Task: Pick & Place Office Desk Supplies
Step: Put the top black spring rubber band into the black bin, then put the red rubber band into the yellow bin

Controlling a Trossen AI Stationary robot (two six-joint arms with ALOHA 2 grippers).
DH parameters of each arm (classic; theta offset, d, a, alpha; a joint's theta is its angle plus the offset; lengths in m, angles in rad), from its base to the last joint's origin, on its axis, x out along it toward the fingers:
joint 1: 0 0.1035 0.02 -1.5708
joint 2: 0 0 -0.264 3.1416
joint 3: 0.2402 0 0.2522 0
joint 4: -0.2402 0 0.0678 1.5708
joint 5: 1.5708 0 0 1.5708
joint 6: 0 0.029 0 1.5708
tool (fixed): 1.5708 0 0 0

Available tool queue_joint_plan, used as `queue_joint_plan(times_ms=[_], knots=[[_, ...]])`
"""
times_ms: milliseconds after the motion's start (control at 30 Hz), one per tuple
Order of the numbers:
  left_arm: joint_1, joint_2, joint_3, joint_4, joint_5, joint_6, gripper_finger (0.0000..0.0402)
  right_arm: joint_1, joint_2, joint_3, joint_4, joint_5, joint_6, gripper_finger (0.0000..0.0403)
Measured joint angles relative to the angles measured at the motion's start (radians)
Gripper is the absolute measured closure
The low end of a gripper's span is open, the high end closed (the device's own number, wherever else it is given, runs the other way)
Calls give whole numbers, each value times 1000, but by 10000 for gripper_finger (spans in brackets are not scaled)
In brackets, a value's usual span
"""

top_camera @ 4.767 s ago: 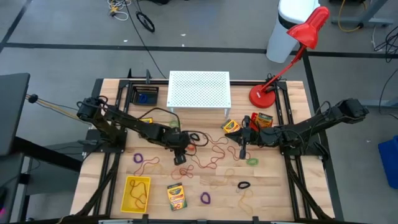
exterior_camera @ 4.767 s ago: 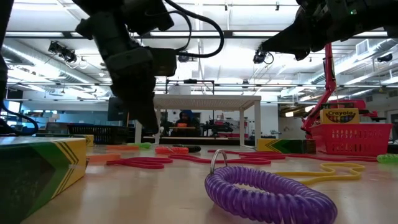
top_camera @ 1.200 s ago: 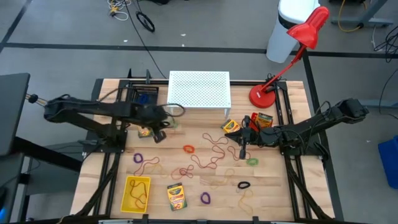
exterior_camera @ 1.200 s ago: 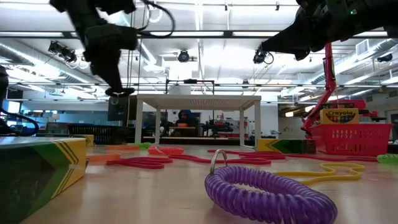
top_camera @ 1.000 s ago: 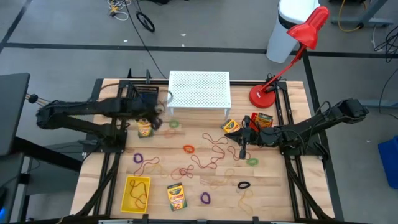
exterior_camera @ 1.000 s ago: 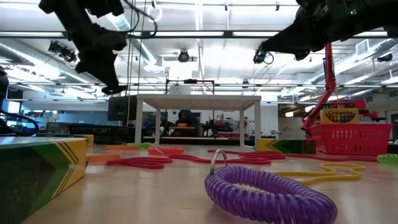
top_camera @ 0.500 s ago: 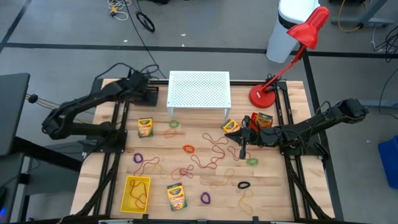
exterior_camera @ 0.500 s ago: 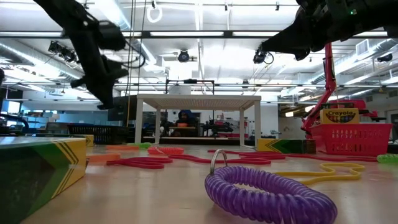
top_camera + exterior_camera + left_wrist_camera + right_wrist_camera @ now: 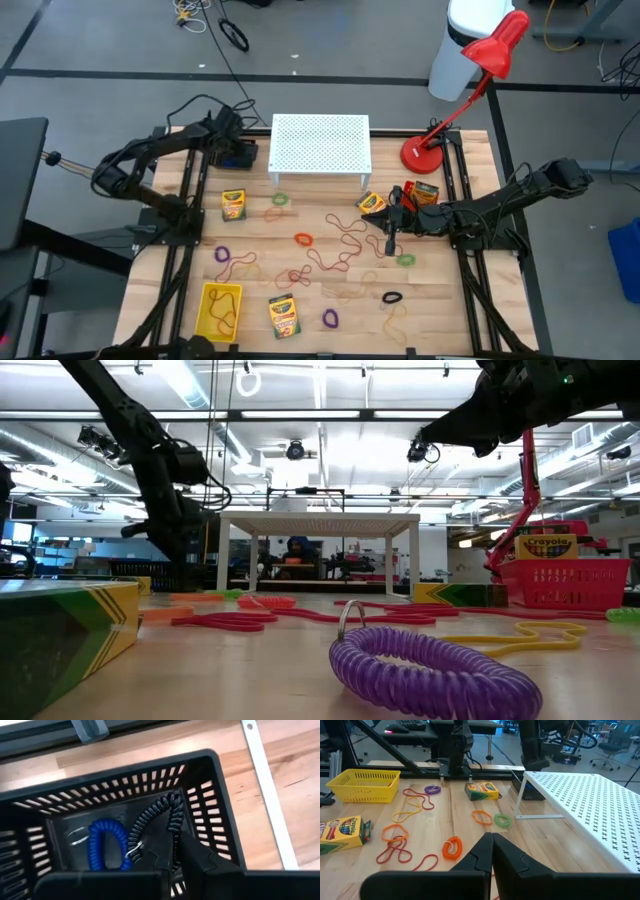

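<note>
While over black basket, left jaws clamp black coil (right jaws together).

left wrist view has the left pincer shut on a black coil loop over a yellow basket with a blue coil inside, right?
The basket colour is wrong. The left wrist view shows the left pincer shut on the black coil loop over a black basket, with the blue coil inside.
</note>
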Motion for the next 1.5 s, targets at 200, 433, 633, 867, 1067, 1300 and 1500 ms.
queue_joint_plan(times_ms=[200,433,633,867,1067,1300,1500], knots=[[0,5,0,11,7,9,353,0,0,0,0,0,0,388],[-2,5,0,3,6,35,302,0,0,0,0,0,0,388],[-7,-2,0,-3,9,90,295,0,0,0,0,0,0,388],[-106,-127,-17,-41,-57,120,333,0,0,0,0,0,0,388],[-202,-347,-112,-28,-163,33,377,0,0,0,0,0,0,388],[-334,-619,-289,165,-208,-13,394,0,0,0,0,0,0,388],[-461,-745,-462,546,-190,67,386,0,0,0,0,0,0,388]])
